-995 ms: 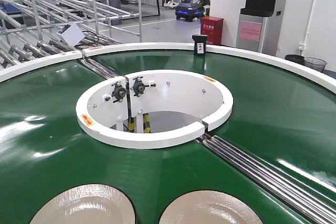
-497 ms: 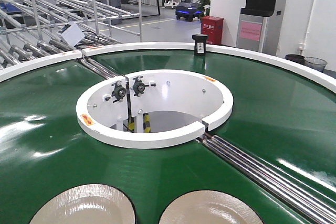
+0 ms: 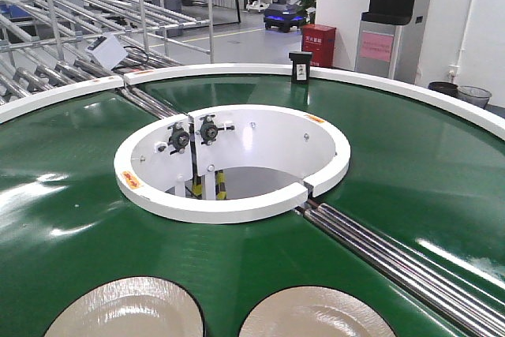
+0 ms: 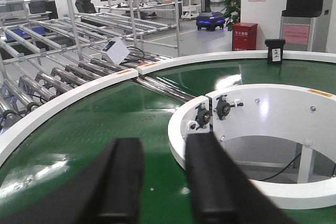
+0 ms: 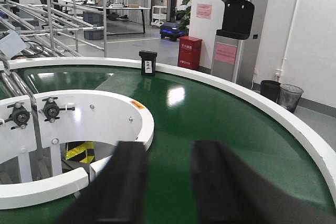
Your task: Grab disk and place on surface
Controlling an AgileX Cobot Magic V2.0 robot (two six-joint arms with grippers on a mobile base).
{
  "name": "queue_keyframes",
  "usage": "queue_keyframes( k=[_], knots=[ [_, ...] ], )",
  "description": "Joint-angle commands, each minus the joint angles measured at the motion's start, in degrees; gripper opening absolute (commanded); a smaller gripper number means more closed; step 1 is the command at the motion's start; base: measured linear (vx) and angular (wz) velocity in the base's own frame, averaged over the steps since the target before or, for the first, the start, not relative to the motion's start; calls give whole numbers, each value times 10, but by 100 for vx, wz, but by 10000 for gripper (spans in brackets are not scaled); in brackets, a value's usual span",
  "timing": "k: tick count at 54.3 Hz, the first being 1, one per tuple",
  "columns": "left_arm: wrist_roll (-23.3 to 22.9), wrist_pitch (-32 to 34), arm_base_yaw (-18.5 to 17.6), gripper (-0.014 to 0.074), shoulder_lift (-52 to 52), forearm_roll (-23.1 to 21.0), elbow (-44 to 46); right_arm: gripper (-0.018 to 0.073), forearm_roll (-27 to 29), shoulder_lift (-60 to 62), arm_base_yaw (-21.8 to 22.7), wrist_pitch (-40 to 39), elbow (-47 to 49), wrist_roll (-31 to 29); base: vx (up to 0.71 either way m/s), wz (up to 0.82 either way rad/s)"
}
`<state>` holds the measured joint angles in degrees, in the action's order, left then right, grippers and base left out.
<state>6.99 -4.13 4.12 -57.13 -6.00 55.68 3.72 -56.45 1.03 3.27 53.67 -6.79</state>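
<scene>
Two pale round disks lie on the green belt [image 3: 71, 195] at the bottom edge of the front view, one at the left [image 3: 126, 309] and one at the right [image 3: 316, 313], both cut off by the frame. Neither gripper appears in that view. In the left wrist view my left gripper [image 4: 164, 144] is open over the belt, beside the white inner ring [image 4: 181, 129], with nothing between its fingers. My right gripper [image 5: 169, 148] is open too, with only green belt [image 5: 210, 114] in its gap. No disk shows in either wrist view. The surface is in view.
A white inner ring [image 3: 229, 209] encloses the conveyor's central opening. Steel rollers [image 3: 394, 262] cross the belt at the right and at the back left [image 3: 146, 100]. A white outer rim [image 3: 410, 88] bounds the belt. Roller racks [image 4: 52, 77] stand beyond.
</scene>
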Motion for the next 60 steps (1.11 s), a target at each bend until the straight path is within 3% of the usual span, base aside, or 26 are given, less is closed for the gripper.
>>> queue_keyframes(
  k=[1,8,14,19,23,27,29,31,32,34,35,39,42,44,47,56,60],
  knots=[
    [-5,51,-4,514,5,-3,21,548,-1,7,1,-58,21,-1,0,0],
    [-5,54,-4,583,5,-3,21,682,0,7,1,-76,21,-1,0,0],
    [-33,38,-5,578,5,-29,23,692,40,4,1,-69,21,43,0,0],
    [-30,-68,-5,549,-5,-63,45,664,70,1,1,1,27,68,0,0],
    [4,-149,-17,517,-29,-111,68,620,89,-18,-22,86,46,56,0,0],
    [95,-214,-38,484,-69,-199,89,575,126,-51,-61,146,68,16,0,0],
    [151,-244,-47,468,-89,-262,96,549,169,-76,-89,177,83,-12,0,0],
    [207,-274,-55,456,-111,-339,100,532,215,-100,-111,202,97,-47,0,0],
    [252,-299,-59,448,-124,-407,101,522,247,-116,-123,219,105,-70,0,0],
    [296,-323,-64,442,-141,-475,100,511,306,-144,-140,246,119,-111,0,0],
    [337,-351,-65,440,-160,-538,99,508,343,-155,-145,264,127,-138,0,0],
    [399,-425,-65,439,-209,-657,99,505,474,-222,-156,341,153,-224,0,0],
    [409,-462,-61,439,-248,-703,99,505,567,-277,-151,417,172,-267,0,0],
    [402,-467,-53,439,-268,-704,99,505,605,-303,-143,461,181,-286,0,0],
    [393,-463,-36,439,-290,-679,99,505,620,-343,-122,500,187,-294,0,0],
    [339,-458,63,439,-337,-538,99,505,566,-396,-18,563,188,-278,0,0],
    [333,-462,101,439,-354,-502,99,505,553,-402,35,568,188,-275,0,0]
  ],
)
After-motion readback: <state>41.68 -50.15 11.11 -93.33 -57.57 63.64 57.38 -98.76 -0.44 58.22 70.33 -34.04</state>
